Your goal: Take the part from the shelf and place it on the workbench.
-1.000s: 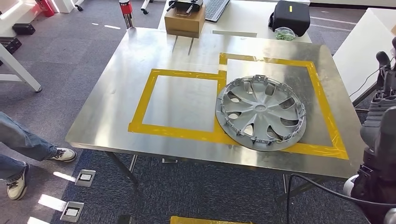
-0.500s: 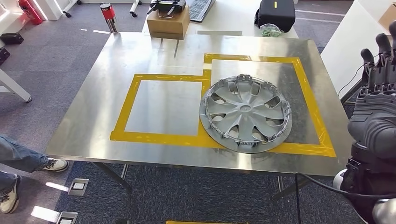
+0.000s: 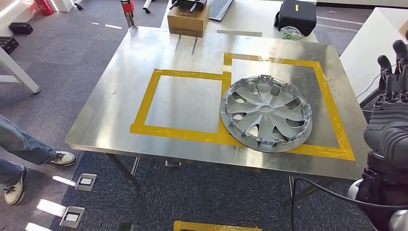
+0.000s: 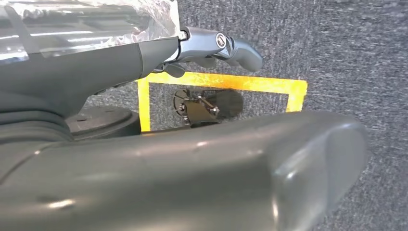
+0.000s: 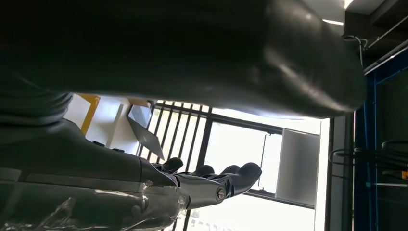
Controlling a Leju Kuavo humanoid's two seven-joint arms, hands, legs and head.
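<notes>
Lying across two yellow tape squares (image 3: 183, 132) on one workbench (image 3: 120, 82): one hubcap (image 3: 266, 113); both hands' fingers (image 3: 390, 72) released.

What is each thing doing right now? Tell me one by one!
Hubcap: lying flat on the workbench, across the yellow tape, nothing holding it.
Workbench: carrying the hubcap.
Right robot hand: raised beside the workbench, empty, fingers apart.
Left robot hand: over the carpet, empty, fingers straight.
</notes>
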